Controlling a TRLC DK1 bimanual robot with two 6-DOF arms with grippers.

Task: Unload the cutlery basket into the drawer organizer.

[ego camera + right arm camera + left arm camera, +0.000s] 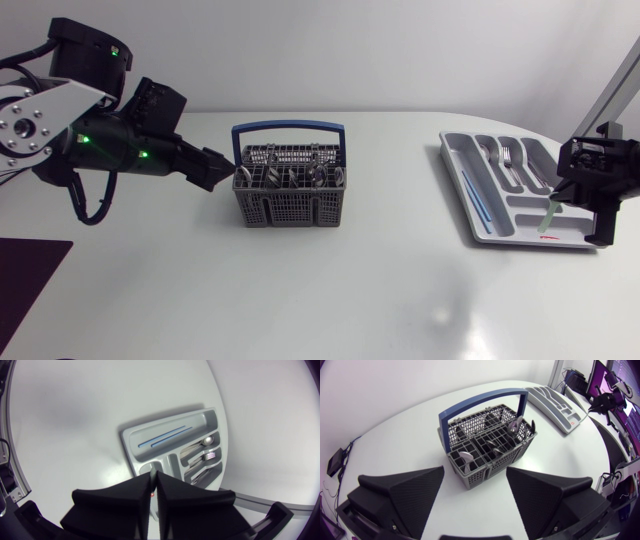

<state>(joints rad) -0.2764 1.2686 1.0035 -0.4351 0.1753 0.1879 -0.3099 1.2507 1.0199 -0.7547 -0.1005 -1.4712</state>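
Note:
The grey cutlery basket (290, 190) with a blue handle stands mid-table, with several pieces of cutlery (495, 442) upright in its cells. My left gripper (226, 166) is open just off the basket's (470, 467) left end, level with its rim; in the left wrist view the gripper (475, 480) has the basket right ahead. At the right lies the grey drawer organizer (456, 170), holding forks (510, 160) and two blue sticks (476, 196). My right gripper (561, 192) hangs over its near right corner, shut on a thin pale green stick (550, 214). The right wrist view shows the gripper (154, 479) above the organizer (129, 444).
A dark mat (25, 275) lies at the table's front left corner. Bare white table (390, 290) stretches between the basket and the organizer and along the front.

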